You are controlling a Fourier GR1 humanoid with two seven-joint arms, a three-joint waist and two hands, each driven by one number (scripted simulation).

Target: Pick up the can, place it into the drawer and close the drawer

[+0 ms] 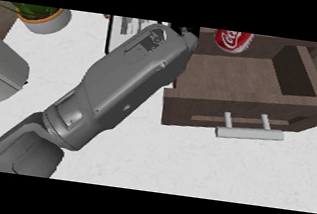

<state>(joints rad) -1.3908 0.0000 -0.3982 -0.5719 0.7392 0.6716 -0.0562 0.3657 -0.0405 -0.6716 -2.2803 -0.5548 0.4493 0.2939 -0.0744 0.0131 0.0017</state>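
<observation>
1 grey forearm [111,93] is stretched across the white tabletop [206,166] toward the open drawer [239,84], presumably to reach the can. Its hand is hidden at the drawer's far left corner, so whether its fingers are apart or together cannot be told. The red can [234,40] lies at the drawer's far edge.

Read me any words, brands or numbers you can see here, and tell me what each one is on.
"Coca-Cola": white script on the red can, cut off by the view's top edge, so only part shows.
No other text, numbers or signs are readable on the drawer, its handle or the plant pot.
</observation>
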